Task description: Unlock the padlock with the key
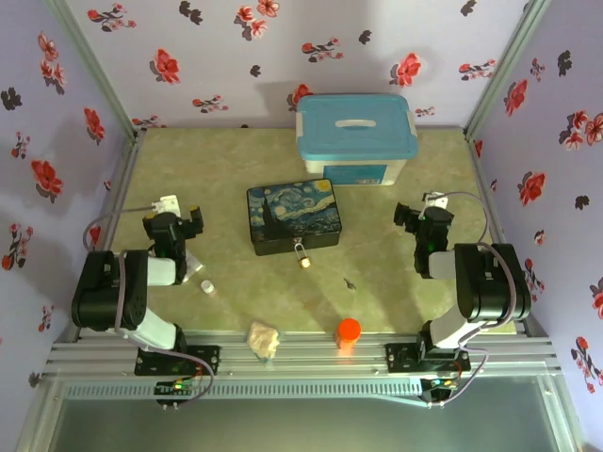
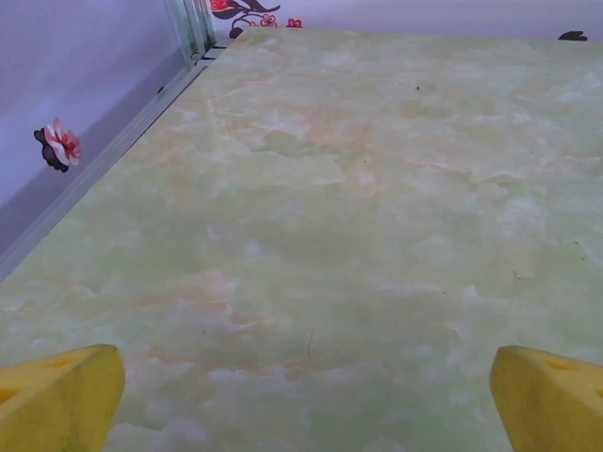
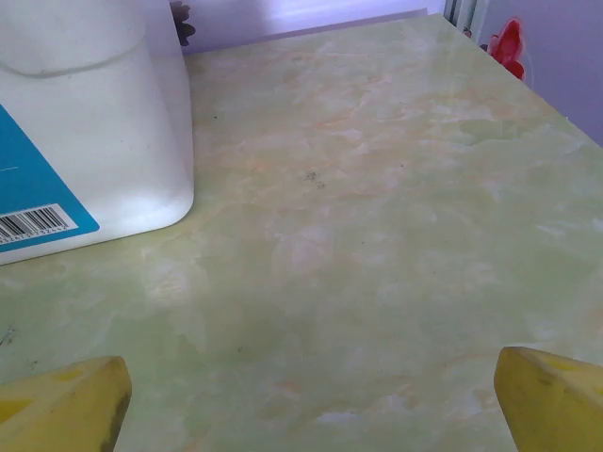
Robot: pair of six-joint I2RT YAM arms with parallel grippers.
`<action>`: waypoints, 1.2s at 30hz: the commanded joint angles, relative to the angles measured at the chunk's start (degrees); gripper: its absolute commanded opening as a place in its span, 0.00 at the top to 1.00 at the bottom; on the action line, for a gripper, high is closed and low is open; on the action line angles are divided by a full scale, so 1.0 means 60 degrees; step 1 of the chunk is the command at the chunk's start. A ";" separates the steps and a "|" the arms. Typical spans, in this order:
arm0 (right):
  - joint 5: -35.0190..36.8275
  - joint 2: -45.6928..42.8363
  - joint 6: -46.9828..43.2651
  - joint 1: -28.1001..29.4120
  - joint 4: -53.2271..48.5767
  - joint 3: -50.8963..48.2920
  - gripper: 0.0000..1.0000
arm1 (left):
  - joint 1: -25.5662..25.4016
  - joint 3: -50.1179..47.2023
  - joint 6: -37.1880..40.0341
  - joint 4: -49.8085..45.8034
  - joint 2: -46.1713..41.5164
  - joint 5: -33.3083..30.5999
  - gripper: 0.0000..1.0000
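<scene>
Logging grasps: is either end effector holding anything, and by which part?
Nothing held: left end effector and right end effector are open above the table; the key lies free.

1. A pale green marbled table [image 1: 405, 301] sits between lilac walls printed with red flowers [image 1: 57, 104].
2. A white plastic bin with a light blue lid [image 1: 356, 132] stands at the far side.
3. A dark rectangular box painted with a starry-night scene [image 1: 293, 215] lies just in front of the bin.
4. A tiny brass-gold padlock with a silver shackle [image 1: 302, 256] touches the box's near edge.
5. A very small dark grey metal key [image 1: 350, 282] lies near the padlock, apart from it.
6. Along the near edge are a small white cylinder [image 1: 207, 288], a crumpled cream lump [image 1: 264, 339] and an orange cylinder [image 1: 349, 331].
7. The left gripper [image 1: 174, 215] and right gripper [image 1: 421, 209] flank the box, fingers spread and holding nothing.
</scene>
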 commanded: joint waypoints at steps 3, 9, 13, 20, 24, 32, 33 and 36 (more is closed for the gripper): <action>0.0230 -0.0036 -0.0198 0.0046 0.0235 -0.0014 0.01 | 0.0019 0.0159 0.0199 0.0325 0.0095 0.0030 0.00; 0.0230 -0.0042 -0.0198 0.0046 0.0228 -0.0011 0.01 | 0.0013 0.0159 0.0198 0.0325 0.0096 0.0027 0.00; 0.0221 -0.0032 -0.0190 0.0046 0.0228 -0.0010 0.01 | 0.0016 0.0152 0.0200 0.0325 0.0094 0.0028 0.00; 0.0208 -0.0026 -0.0183 0.0032 0.0221 -0.0009 0.01 | 0.0012 0.0174 0.0185 0.0310 0.0095 0.0028 0.00; 0.0195 -0.0019 -0.0183 0.0033 0.0195 0.0004 0.01 | 0.0023 0.0174 0.0185 0.0311 0.0092 0.0026 0.00; 0.0152 -0.0041 -0.0169 0.0017 0.0225 -0.0012 0.01 | 0.0018 0.0145 0.0185 0.0338 0.0077 0.0033 0.00; 0.0137 -0.0043 -0.0154 0.0017 0.0268 -0.0044 0.01 | 0.0014 0.0145 0.0185 0.0333 0.0075 0.0028 0.00; 0.0082 -0.0384 -0.0145 -0.0012 -0.0240 0.0101 0.01 | 0.0048 0.0081 0.0073 0.0385 -0.0052 -0.0052 0.00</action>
